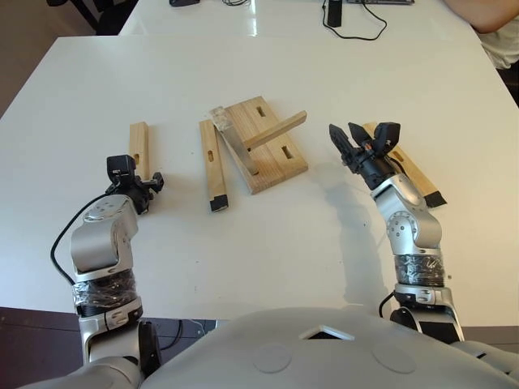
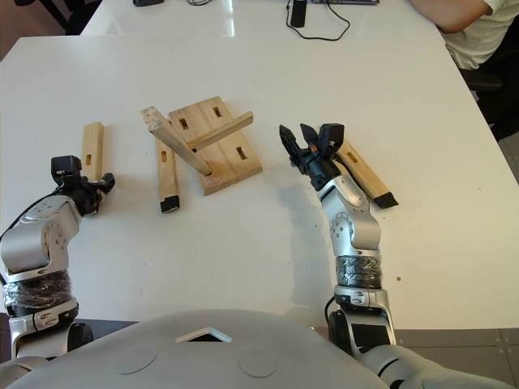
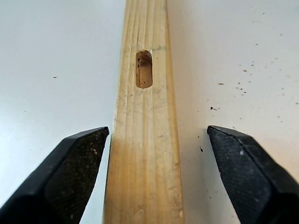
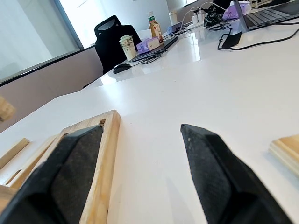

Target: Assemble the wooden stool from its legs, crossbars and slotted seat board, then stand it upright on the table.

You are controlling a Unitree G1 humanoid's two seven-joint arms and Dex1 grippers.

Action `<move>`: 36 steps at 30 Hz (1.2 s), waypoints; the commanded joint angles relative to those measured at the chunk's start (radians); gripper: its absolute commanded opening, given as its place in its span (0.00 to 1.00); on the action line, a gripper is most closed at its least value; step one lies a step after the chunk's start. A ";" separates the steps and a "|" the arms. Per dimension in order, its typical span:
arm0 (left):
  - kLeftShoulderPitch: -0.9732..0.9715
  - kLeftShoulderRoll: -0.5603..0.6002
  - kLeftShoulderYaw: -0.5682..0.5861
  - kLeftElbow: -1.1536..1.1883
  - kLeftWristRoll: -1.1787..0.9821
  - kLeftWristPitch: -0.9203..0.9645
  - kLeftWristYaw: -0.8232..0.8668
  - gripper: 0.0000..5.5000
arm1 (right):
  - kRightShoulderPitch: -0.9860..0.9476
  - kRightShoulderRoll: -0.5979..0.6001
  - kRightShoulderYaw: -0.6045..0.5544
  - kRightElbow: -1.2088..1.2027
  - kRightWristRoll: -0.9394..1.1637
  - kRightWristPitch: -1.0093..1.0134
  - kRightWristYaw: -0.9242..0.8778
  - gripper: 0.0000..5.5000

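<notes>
Two black fingers (image 3: 70, 172) of the left hand (image 1: 148, 185) sit wide apart, one on each side of a wooden leg (image 3: 145, 140) lying at the left of the frame. I think it is set to pinch that leg. At the right, the right hand (image 1: 345, 134) has its fingers spread too, up off the tabletop (image 1: 284, 235) between the seat board (image 1: 276, 166) and a black-footed leg (image 1: 415, 174). One leg pokes up from the board in the middle, with a crossbar sticking out sideways from it, so the stool is not built yet.

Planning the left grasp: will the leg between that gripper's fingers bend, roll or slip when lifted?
The leg looks like solid wood, so probably stiff. Its flat faces suggest it won't roll. Bare grain should grip fairly well.
</notes>
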 commanded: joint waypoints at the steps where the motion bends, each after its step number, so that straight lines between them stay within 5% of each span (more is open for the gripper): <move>1: 0.021 -0.011 0.009 0.055 -0.001 0.049 0.003 0.68 | 0.003 0.004 0.002 0.007 -0.015 0.006 -0.017 0.56; 13: -0.116 0.006 0.065 0.132 0.000 -0.048 0.052 0.38 | -0.157 -0.034 -0.044 0.143 -0.092 0.005 -0.119 0.56; 22: -0.288 -0.057 0.196 0.073 -0.123 -0.070 0.066 0.37 | -0.316 -0.125 -0.078 0.117 -0.084 0.001 -0.060 0.56; 28: -0.571 -0.074 0.249 -0.163 -0.694 -0.104 -0.287 0.37 | -0.528 -0.196 -0.095 -0.065 0.358 0.367 0.264 0.56; 36: -0.578 0.056 0.167 -0.220 -0.952 -0.161 -0.608 0.37 | -0.744 -0.204 -0.193 -0.124 0.770 0.619 0.279 0.56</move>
